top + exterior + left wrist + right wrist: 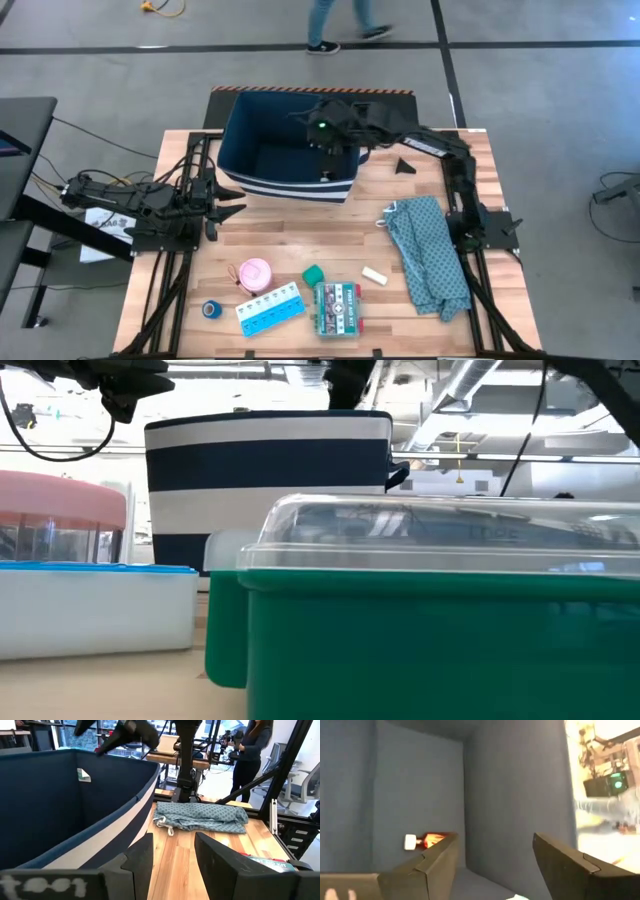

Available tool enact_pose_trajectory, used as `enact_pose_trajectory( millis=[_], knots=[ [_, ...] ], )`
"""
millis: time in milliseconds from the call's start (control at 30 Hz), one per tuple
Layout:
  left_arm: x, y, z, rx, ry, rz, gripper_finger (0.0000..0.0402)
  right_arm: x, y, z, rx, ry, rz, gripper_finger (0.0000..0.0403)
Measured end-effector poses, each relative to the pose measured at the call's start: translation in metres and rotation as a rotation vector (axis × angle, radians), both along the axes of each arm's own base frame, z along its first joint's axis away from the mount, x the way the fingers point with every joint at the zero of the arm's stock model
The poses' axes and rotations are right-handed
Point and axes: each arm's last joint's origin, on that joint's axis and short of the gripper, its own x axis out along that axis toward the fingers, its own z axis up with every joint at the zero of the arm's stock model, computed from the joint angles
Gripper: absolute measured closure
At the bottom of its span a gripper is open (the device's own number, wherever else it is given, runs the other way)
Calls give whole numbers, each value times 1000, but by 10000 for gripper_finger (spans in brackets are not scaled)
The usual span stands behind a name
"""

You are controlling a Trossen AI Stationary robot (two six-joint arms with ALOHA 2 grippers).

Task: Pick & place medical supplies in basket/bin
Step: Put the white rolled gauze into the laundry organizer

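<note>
The navy bin [262,150] with white stripes stands at the table's far middle. My right gripper [326,160] hangs inside it, open [495,856] and touching nothing. A small bottle [424,840] lies on its side in the bin, beyond the fingers. My left gripper [232,203] waits open [175,855] just left of the bin's near corner. On the near table lie the pink roll [255,273], blue tape roll [211,309], pill organizer [270,308], green-red flat box [338,307], a teal bit [313,273] and a white bit [374,275].
A teal patterned cloth [428,255] lies crumpled along the table's right side, by the right arm's base. A small black piece [404,166] sits right of the bin. A person [335,25] walks on the floor beyond the table. In the low view the flat box [440,630] fills the foreground.
</note>
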Motion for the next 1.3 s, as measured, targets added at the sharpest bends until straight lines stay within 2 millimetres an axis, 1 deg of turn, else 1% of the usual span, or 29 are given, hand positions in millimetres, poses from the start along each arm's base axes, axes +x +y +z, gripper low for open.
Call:
enact_pose_trajectory(
  millis=[67,133,233,300,433,567,633,767,867,967,1167,1300],
  knots=[
    [0,0,0,-5,-2,0,266,-8,7,12,4,-39,7,153],
    [0,0,0,-21,-4,3,266,-16,14,22,33,-84,-24,153],
    [0,0,0,-53,-10,5,266,-26,26,31,94,-147,-86,153],
    [0,0,0,-64,-11,-1,266,-31,34,34,135,-156,-105,153],
    [0,-1,0,-74,-9,-42,266,-33,51,33,248,-135,-46,153],
    [3,-4,-2,-84,11,-102,266,-35,72,28,412,-74,39,153],
    [6,-5,-3,-84,29,-130,266,-35,83,28,435,-61,73,153],
    [15,-8,-6,-82,58,-153,266,-37,102,29,427,-46,123,153],
    [25,-11,-9,-84,77,-151,266,-46,116,33,453,-34,112,153],
    [35,-13,-9,-88,67,-154,266,-59,130,34,504,19,54,153],
    [47,-17,-9,-89,48,-180,266,-60,164,27,625,20,-28,153],
    [47,-17,-10,-77,47,-181,266,-57,192,17,669,73,7,154]
  ],
)
